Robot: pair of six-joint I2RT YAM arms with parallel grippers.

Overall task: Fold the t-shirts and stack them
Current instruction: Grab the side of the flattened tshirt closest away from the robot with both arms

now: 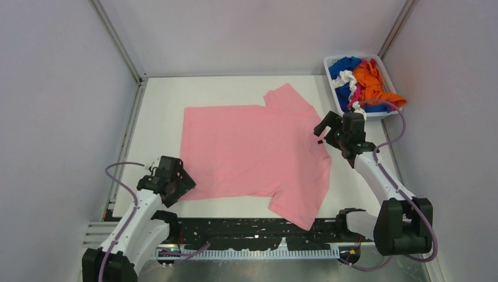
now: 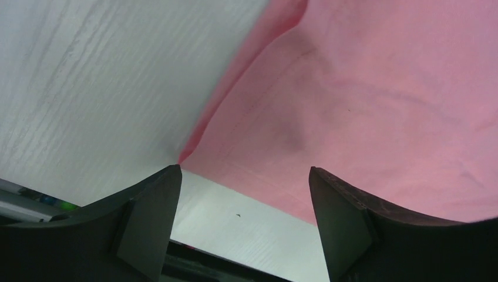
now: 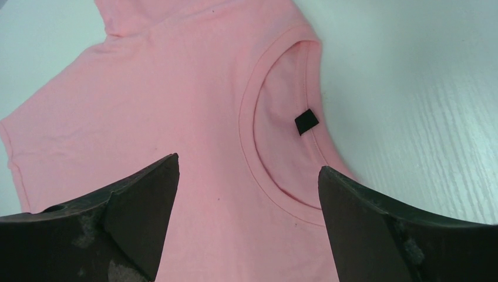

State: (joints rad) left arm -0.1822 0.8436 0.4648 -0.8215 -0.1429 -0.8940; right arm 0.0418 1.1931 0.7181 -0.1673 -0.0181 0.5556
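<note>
Pink t-shirt [image 1: 252, 153] lies flat, left end effector [image 1: 184, 185] at hem [image 2: 258, 187], right end effector [image 1: 322, 128] over collar [image 3: 247, 108], both apart.

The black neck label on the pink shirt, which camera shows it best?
The right wrist view: the label sits sharp inside the collar. In the top external view I cannot make it out. The left wrist shows only a hem corner of the shirt.

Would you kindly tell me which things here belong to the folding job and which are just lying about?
Job: pink t-shirt, spread flat; heap of crumpled shirts; left gripper and right gripper, both open.
Just there: white basket holding the heap; table.
</note>
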